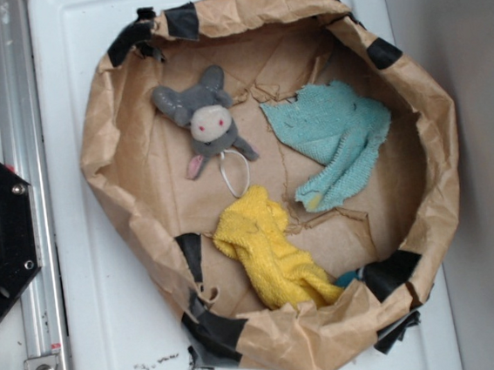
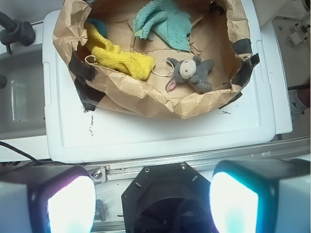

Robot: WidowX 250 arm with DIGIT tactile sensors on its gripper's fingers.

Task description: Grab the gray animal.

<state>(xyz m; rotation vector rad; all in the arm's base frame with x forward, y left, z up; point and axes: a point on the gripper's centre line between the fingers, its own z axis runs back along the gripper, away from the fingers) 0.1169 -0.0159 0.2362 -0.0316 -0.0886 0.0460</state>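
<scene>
**Lining up on the gray plush before I go down**

Reaching for the gray animal (image 1: 206,122) has not really begun: my end effector (image 2: 151,201) hangs high, back over the black hexagonal mount (image 2: 165,199) at the near edge, well apart from everything in the paper bag (image 1: 434,132). Its two fingers (image 2: 65,201) stand wide apart at the bottom corners of the wrist view, holding nothing and touching nothing.

The plush lies inside the rolled-down brown paper bag that sits on the white tabletop (image 1: 87,340). In the wrist view it rests just behind the bag's near wall, toward the right, lying on its side with the cream face up. Its white string loop (image 1: 234,173) trails toward the yellow towel (image 1: 267,253), whose end lies just beside the loop. The teal cloth (image 1: 334,137) sits farther back, apart from the toy.

To do this well, I judge I should travel forward and a little right, clear the crumpled bag rim before descending, and come straight down over the gray body rather than the thin ears. Keeping my fingers spread until they straddle the torso should help, and closing across its narrow width. The risks I see are snagging the paper wall, which stands close to the toy, or pinching the towel's edge or only the string.
</scene>
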